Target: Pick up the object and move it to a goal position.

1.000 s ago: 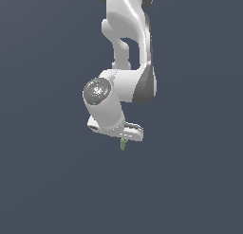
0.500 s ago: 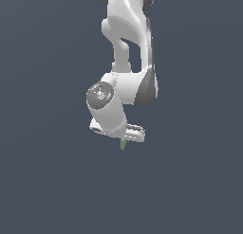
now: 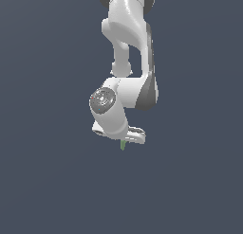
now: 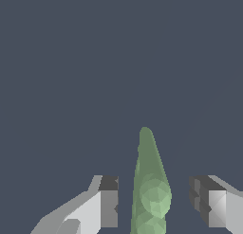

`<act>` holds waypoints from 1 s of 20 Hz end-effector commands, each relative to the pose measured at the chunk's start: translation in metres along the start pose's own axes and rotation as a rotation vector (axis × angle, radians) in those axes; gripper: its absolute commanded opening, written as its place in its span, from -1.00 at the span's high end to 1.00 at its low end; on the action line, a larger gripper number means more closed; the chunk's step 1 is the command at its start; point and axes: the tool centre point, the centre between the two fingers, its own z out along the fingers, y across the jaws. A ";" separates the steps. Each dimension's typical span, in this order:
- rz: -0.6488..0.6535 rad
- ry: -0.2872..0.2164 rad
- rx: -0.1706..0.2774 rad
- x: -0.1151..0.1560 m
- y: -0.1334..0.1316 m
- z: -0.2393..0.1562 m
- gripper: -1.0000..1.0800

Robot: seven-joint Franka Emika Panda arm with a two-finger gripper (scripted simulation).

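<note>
The object (image 4: pixel 151 190) is a slender light-green tapered piece with a bumpy surface. In the wrist view it stands between my two fingertips (image 4: pixel 109 207), its thin end pointing away from the camera. A narrow dark gap shows on each side between it and the finger pads, so my gripper (image 4: pixel 154 207) is open around it. In the exterior view only the green tip of the object (image 3: pixel 122 145) pokes out below the white gripper (image 3: pixel 124 141). The hand hides the rest of it there.
The white arm (image 3: pixel 128 48) comes down from above the gripper in the exterior view. Behind and below it there is only a plain dark blue-grey surface (image 3: pixel 47 181), with no edges or other things showing.
The wrist has turned and sunk slightly, its round joint cap shifting toward the exterior view's right and down. The green tip stays at nearly the same spot under the gripper.
</note>
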 end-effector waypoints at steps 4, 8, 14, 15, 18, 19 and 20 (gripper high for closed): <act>-0.001 -0.002 0.001 -0.001 -0.001 0.013 1.00; -0.001 -0.002 0.001 -0.001 -0.001 0.013 1.00; -0.001 -0.002 0.001 -0.001 -0.001 0.013 1.00; -0.002 -0.001 0.001 -0.001 -0.001 0.012 1.00; -0.007 0.007 0.004 0.000 -0.004 0.004 1.00; -0.011 0.012 0.006 0.001 -0.006 -0.001 1.00; -0.015 0.018 0.008 0.002 -0.008 -0.007 1.00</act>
